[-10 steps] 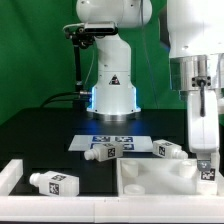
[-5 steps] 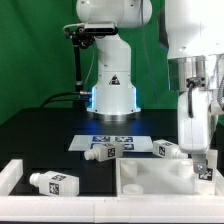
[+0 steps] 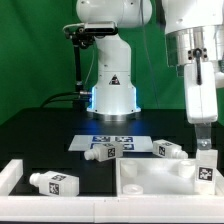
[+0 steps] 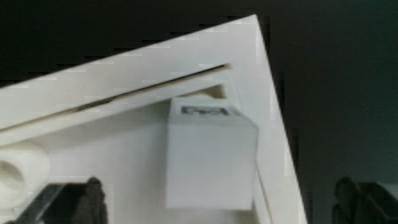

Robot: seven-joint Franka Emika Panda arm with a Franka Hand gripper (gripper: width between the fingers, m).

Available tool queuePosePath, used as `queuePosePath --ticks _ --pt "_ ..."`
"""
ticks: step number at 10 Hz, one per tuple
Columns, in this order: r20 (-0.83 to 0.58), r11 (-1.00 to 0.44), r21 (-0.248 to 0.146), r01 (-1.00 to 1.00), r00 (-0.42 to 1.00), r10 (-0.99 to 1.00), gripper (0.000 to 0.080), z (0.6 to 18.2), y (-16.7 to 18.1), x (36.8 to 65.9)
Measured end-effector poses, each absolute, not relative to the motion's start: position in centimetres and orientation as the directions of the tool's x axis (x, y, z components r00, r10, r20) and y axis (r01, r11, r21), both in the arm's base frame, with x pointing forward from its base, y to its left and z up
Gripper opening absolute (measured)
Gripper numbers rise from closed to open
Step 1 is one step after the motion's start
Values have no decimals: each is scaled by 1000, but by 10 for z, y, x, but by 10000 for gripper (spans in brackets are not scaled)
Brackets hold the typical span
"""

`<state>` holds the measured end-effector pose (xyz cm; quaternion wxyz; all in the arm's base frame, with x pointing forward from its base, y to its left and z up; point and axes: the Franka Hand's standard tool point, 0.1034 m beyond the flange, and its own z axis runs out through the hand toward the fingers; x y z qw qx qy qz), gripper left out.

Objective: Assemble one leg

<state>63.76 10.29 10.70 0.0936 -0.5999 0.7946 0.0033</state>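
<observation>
Wrist view shows the leg (image 4: pixel 210 155) standing in the tabletop (image 4: pixel 107 130) corner, the gripper (image 4: pixel 222 205) above, jaws spread; next, probably descend and twist it tight.

White leg (image 3: pixel 206 167) bears black-and-white square tags, blurred in the wrist view; tabletop (image 3: pixel 150 178) is white.

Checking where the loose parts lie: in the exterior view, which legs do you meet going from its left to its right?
Leg on the table near the front → leg on the marker board → leg beside the board → leg standing in the tabletop.
</observation>
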Motion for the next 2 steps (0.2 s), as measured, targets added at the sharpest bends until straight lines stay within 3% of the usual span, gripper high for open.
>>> queuePosePath --ticks 2 --pt "-151 278 -105 -955 -261 -953 649 105 103 637"
